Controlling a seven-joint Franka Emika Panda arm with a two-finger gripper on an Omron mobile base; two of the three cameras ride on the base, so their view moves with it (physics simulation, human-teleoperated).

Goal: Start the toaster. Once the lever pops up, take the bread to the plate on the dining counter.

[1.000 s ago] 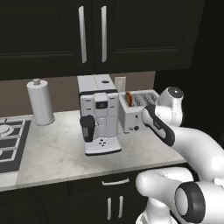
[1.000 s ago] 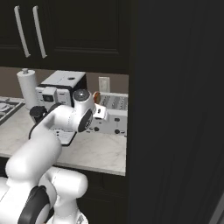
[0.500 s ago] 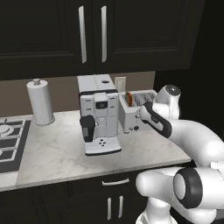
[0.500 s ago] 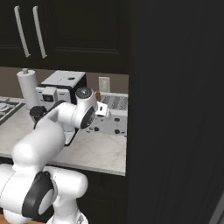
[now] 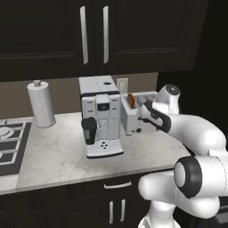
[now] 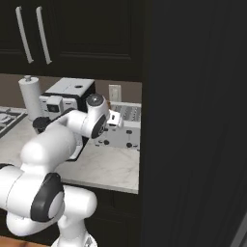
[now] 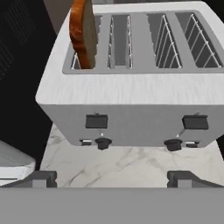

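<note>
Pincer [image 7: 112, 177] stood wide open and empty in the hand view, facing the toaster [image 7: 131, 105] front; the bread [image 7: 83, 33] stood upright in the leftmost slot. Left base view: the toaster [image 5: 133, 118] sat on the marble bench [image 5: 58, 153], right of the coffee machine [image 5: 101, 116]. Right base view: the toaster [image 6: 123, 130] stood beside the dark cabinet wall [image 6: 193, 120].

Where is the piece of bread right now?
The bread stands upright in the leftmost slot of the toaster in the hand view, sticking out the top, beside the coffee machine on the counter.
</note>
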